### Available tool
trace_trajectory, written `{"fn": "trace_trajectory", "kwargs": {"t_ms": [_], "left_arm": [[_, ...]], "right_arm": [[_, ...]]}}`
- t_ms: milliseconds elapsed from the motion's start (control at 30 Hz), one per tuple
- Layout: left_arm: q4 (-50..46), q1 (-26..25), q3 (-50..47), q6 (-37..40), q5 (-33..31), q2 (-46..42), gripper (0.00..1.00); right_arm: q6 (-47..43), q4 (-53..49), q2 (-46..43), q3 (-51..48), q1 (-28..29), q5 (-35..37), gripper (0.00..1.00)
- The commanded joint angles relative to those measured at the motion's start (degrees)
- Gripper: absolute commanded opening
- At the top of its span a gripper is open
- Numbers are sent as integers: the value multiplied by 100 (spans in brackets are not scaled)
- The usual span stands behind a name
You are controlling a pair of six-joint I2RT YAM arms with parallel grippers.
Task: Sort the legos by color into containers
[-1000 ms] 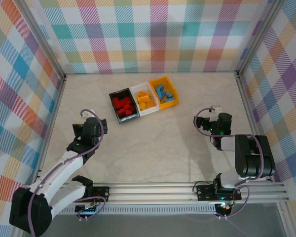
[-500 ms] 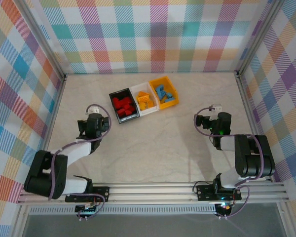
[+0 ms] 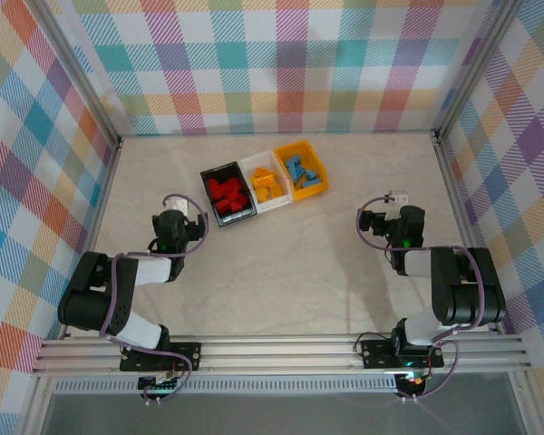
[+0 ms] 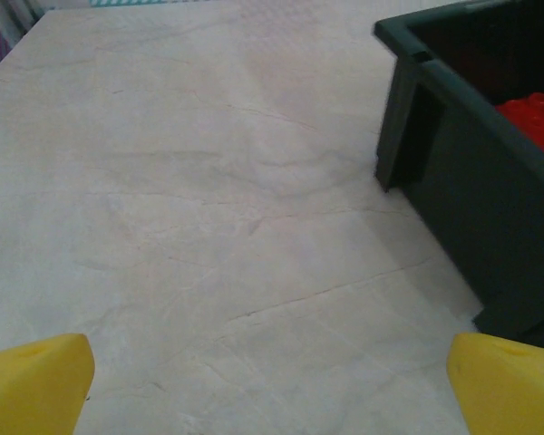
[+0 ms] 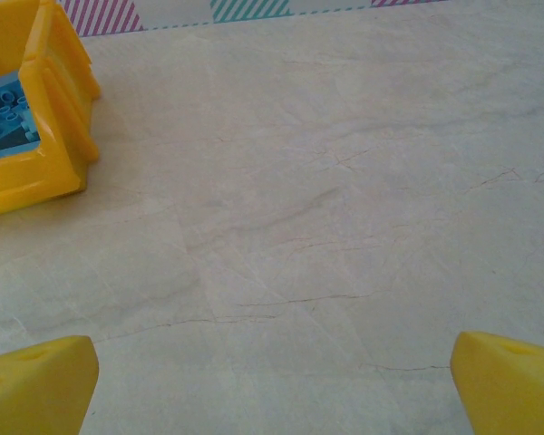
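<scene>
Legos [image 3: 227, 193] in 3 heaps by colour inside the containers [image 3: 281, 201]: red in the black bin [image 3: 206, 186], yellow-orange in the white bin [image 3: 252, 164], blue in the yellow-orange bin [image 3: 322, 172]. At the left end effector [image 4: 272, 394]: spread wide, yellow fingertips [image 4: 32, 381] at the 2 lower corners of the wrist view, nothing between them but bare worktop [image 4: 208, 227]. Just ahead and to its right, the black bin's corner, close but not touching, red bricks visible over the wall. At the right end effector [image 5: 272, 394]: likewise wide apart and holding nothing, facing open worktop, with the yellow-orange bin well off to its left and blue bricks inside. Seen from above, the row's long axis slanting from near-left to far-right, between the 2 arms. Left end effector plainly the nearer. Judged as finished, with no pick left to make. For any stray brick: left side to serve the black end, right side the yellow-orange end.
</scene>
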Motion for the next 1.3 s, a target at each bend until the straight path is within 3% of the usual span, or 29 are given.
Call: {"fn": "trace_trajectory", "kwargs": {"t_ms": [0, 1267], "left_arm": [[631, 248, -60, -284, 201, 319, 100], [540, 343, -33, -333, 377, 277, 100]], "right_arm": [[-43, 203, 49, 58, 32, 8, 100], [-59, 336, 55, -4, 39, -33, 100]]}}
